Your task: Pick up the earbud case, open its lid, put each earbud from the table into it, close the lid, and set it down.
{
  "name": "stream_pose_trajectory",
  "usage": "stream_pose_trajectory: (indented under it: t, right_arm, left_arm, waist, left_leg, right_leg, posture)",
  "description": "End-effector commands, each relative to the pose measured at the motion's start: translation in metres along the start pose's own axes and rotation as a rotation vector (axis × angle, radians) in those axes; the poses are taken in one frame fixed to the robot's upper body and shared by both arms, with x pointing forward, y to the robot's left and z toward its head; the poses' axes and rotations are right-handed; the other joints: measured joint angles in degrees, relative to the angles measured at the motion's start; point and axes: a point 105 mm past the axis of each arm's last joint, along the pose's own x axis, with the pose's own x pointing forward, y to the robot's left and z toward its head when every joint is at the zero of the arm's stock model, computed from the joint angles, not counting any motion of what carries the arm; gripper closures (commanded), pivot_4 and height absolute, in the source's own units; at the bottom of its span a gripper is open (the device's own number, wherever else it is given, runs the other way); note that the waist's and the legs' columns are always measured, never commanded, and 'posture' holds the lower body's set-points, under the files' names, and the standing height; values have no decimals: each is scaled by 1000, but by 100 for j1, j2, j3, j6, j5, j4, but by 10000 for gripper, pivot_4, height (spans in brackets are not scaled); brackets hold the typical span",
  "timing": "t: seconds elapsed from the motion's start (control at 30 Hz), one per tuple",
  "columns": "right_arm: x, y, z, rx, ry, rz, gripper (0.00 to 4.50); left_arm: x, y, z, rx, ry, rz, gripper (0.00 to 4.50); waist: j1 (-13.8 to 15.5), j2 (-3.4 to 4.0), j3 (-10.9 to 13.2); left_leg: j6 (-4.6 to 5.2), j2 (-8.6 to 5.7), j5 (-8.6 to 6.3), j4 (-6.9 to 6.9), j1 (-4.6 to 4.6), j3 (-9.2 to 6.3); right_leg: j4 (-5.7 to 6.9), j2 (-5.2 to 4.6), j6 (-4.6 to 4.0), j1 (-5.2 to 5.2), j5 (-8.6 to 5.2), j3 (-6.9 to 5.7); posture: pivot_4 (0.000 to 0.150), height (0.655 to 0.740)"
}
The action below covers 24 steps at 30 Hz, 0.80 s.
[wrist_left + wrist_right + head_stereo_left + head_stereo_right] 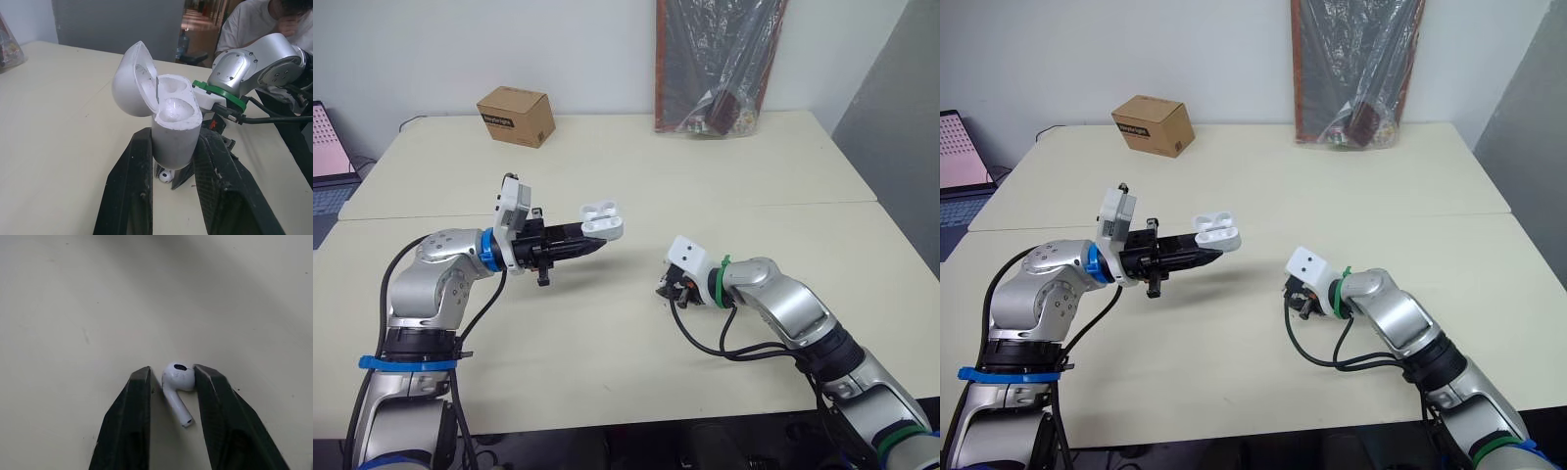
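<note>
Silver arms (435, 279), black jaws, black cables (705, 338)

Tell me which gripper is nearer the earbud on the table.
Right. The right gripper straddles the earbud; the left gripper holds the open earbud case aloft, well to its left.

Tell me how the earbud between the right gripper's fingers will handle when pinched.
This earbud, glossy and rounded, looks slippery; it may squirt out of the right gripper. Being small and probably very light, it could skid across the smooth table if nudged from one side first. Its thin stem likely makes it swivel rather than roll.
</note>
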Motion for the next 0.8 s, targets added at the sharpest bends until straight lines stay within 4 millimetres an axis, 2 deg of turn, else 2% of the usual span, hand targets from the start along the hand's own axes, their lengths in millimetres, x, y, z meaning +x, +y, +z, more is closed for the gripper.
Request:
stream_pose_trajectory:
  t: [0.03, 0.07, 0.17, 0.23, 0.5, 0.6, 0.73, 0.8]
  right_arm:
    - [-2, -1, 1, -5, -6, -5, 28965]
    - [-3, -1, 1, -4, -5, -6, 28965]
    - [-5, -3, 0, -6, -3, -10, 34779]
    - [-6, -4, 0, -11, 3, -7, 41164]
    - [-17, -6, -6, -45, 26, 24, 41266]
    - [-34, 3, -14, -139, 54, 114, 41266]
    - [-52, 6, -27, -242, 101, 185, 41266]
    - [-61, 8, -42, -292, 163, 231, 41266]
  left_arm:
    - [-1, -3, 12, 43, -14, -12, 36904]
    - [-1, -3, 12, 43, -13, -12, 36904]
    - [0, -4, 11, 42, -14, -12, 36904]
    - [0, -4, 11, 42, -14, -11, 36904]
    - [1, -4, 10, 41, -17, -11, 36904]
    - [1, -5, 10, 41, -18, -11, 36904]
    - [2, -4, 10, 40, -17, -14, 36904]
    - [3, -5, 9, 40, -16, -17, 36904]
  waist:
    - [0, 0, 0]
    - [1, 0, 0]
    - [0, 0, 0]
    - [0, 0, 0]
    - [4, 0, 0]
    - [46, 0, 0]
    - [63, 0, 0]
    - [63, 0, 0]
  left_leg:
    - [0, 0, 0, 0, 0, 0]
    - [0, 0, 0, -1, 1, 0]
    - [0, 0, 0, -1, 1, 0]
    - [0, 0, 0, 0, 1, 0]
    - [0, -1, 0, 0, 2, 0]
    - [0, -3, 0, 0, 2, 0]
    - [0, -4, -1, -1, 0, 1]
    - [0, -2, -1, -1, 5, 1]
  right_leg:
    - [0, 0, 0, 0, 0, 0]
    - [0, 0, 0, 0, 0, 0]
    - [0, 0, 0, 0, 0, 0]
    - [0, 0, 0, 1, 0, 0]
    - [-1, -1, 0, 4, 0, 0]
    - [-4, -2, 1, 5, 0, -1]
    - [-8, -3, 2, 4, -1, -1]
    - [-6, -1, 6, 5, -4, -1]
  posture:
    - [1500, 7400]
    - [1500, 7400]
    - [1500, 7400]
    - [1500, 7400]
    - [1500, 7400]
    - [1500, 7400]
    - [1500, 7400]
    - [1500, 7400]
